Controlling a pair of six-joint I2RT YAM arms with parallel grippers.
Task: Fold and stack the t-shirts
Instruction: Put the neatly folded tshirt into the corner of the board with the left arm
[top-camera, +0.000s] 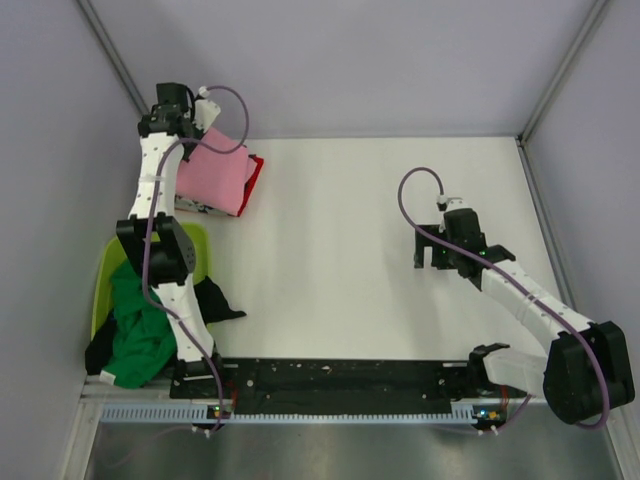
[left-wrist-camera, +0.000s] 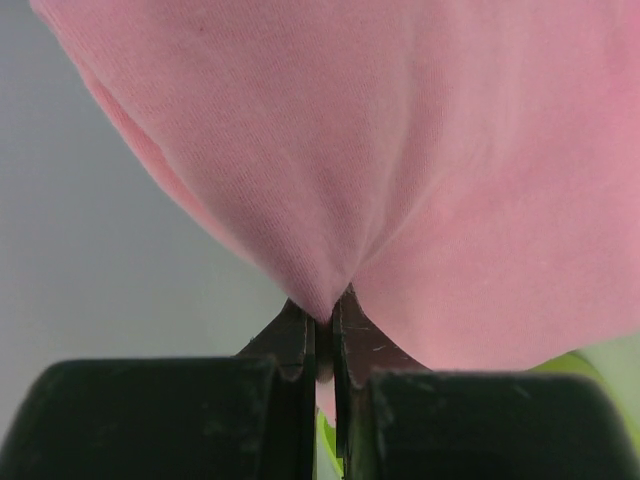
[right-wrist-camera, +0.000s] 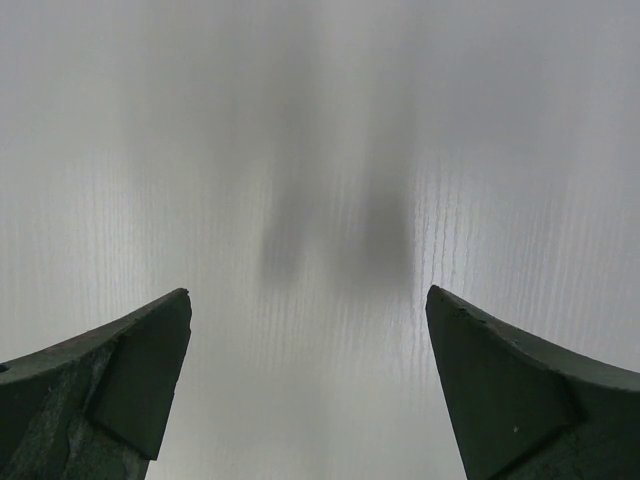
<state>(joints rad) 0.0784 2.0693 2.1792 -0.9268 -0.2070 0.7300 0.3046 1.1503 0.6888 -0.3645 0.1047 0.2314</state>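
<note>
A: Pink tee (top-camera: 215, 175): far left of table (top-camera: 380, 250), lying on red tee (top-camera: 256, 178), looks folded. Pinched at far edge by left gripper (left-wrist-camera: 325, 318), jaws clamped tight on a small peak of cloth.

B: Agreed, wrist view. Only pink seen in the pinch. Thin bite though. Could slip out on any tug.

A: Or the opposite: drags the whole tee sideways off the red one. Skewed stack then.

B: Lifting by one point also likely to undo the fold. No second hold anywhere.

A: Right gripper (right-wrist-camera: 308, 300)?

B: Spread wide, holding nothing, over table mid-right, well apart from the stack. No use for pinning cloth from there.

A: Other tees?

B: Green tee (top-camera: 135, 340) and black tee (top-camera: 218, 300), crumpled, spilling from tub (top-camera: 103, 270), near left. Sitting right beside left arm's base, so snag risk on a swing back.
</note>
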